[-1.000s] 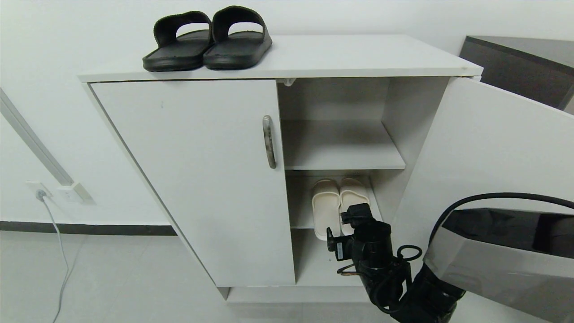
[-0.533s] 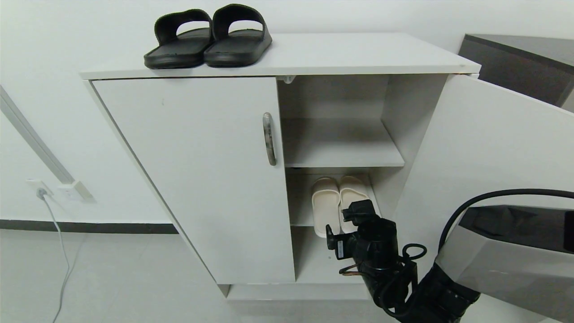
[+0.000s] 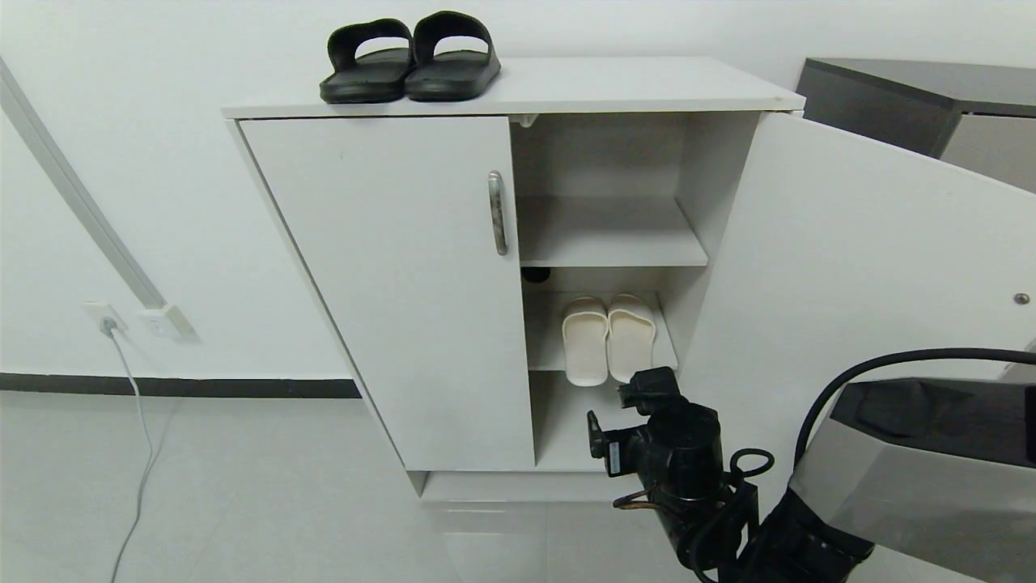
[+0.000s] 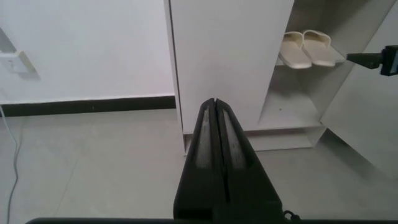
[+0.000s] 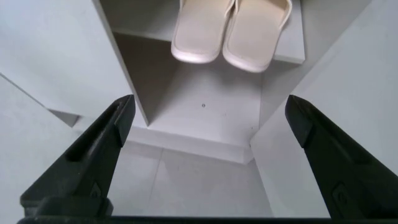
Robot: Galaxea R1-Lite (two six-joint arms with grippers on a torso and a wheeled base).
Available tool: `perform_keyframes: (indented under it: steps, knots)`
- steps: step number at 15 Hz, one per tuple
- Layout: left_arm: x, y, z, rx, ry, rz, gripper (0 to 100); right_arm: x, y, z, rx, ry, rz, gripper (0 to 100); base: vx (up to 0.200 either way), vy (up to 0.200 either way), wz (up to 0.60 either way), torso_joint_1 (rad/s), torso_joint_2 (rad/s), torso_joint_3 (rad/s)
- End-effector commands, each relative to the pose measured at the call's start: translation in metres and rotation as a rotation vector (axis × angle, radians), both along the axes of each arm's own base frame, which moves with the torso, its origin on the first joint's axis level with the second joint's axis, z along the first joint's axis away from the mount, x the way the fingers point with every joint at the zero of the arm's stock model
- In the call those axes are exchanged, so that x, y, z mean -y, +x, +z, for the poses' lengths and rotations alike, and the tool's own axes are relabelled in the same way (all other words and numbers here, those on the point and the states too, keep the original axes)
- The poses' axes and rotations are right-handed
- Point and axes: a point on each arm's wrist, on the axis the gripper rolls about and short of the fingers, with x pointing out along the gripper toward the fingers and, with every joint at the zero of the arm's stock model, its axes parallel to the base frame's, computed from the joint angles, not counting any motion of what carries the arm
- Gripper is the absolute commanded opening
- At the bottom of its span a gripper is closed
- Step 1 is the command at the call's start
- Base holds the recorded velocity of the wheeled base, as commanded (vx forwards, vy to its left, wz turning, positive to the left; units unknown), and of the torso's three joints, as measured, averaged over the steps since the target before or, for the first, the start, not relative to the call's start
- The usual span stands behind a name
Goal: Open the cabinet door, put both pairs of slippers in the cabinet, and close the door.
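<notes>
A white cabinet stands with its right door swung open and its left door closed. A pair of black slippers rests on the cabinet top at the left. A pair of cream slippers lies side by side on the middle shelf, heels at the shelf's front edge. My right gripper hangs open and empty just in front of and below them. My left gripper is shut on nothing, low over the floor before the closed door.
The upper shelf and bottom compartment hold nothing. A metal handle runs down the closed door. A wall socket with a cable is at the left, a dark grey unit behind the open door.
The head camera has drawn back from the cabinet. My right gripper, which overlapped the cream slippers' heels, now only just overlaps them. The slippers stay on the shelf.
</notes>
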Motion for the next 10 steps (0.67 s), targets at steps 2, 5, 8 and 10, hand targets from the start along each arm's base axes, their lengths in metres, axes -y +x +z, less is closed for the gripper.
perform_keyframes:
  steps: [2,5,8,10]
  knots:
    - [0.0,0.0001,-0.0001,-0.002,0.0,-0.001,0,0.0004,-0.0004,-0.0015,-0.002,-0.002,0.001,100,0.0,0.0,0.0,0.0,0.0,0.0]
    - [0.0,0.0001,-0.0001,-0.002,-0.002,-0.001,0,-0.0003,-0.0013,-0.0022,-0.003,-0.003,0.004,100,0.0,0.0,0.0,0.0,0.0,0.0]
    - [0.0,0.0001,-0.0001,-0.002,-0.002,-0.001,0,0.0002,-0.0018,-0.0035,-0.006,-0.007,0.004,100,0.0,0.0,0.0,0.0,0.0,0.0]
    - [0.0,0.0001,-0.0001,-0.002,-0.002,-0.001,0,0.0006,-0.0014,-0.0033,-0.006,-0.004,0.003,100,0.0,0.0,0.0,0.0,0.0,0.0]
